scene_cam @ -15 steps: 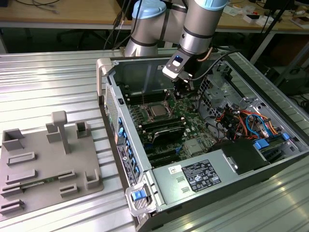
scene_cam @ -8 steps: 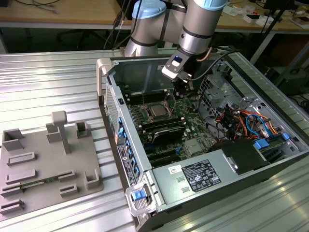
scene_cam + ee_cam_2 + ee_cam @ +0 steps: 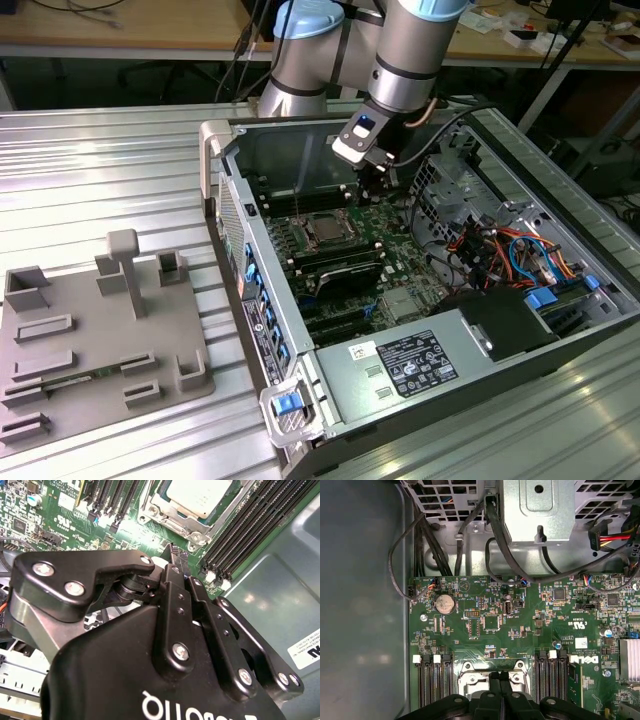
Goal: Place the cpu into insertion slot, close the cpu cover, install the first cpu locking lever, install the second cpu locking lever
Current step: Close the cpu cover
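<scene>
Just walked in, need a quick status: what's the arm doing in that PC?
The arm is working inside the open computer case. Its gripper, shut on nothing, hovers low over the motherboard, next to the insertion slot. The cpu already sits in that slot.

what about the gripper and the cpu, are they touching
Apart. In the second wrist view the gripper ends short of the cpu, with a strip of green board showing between them.
</scene>
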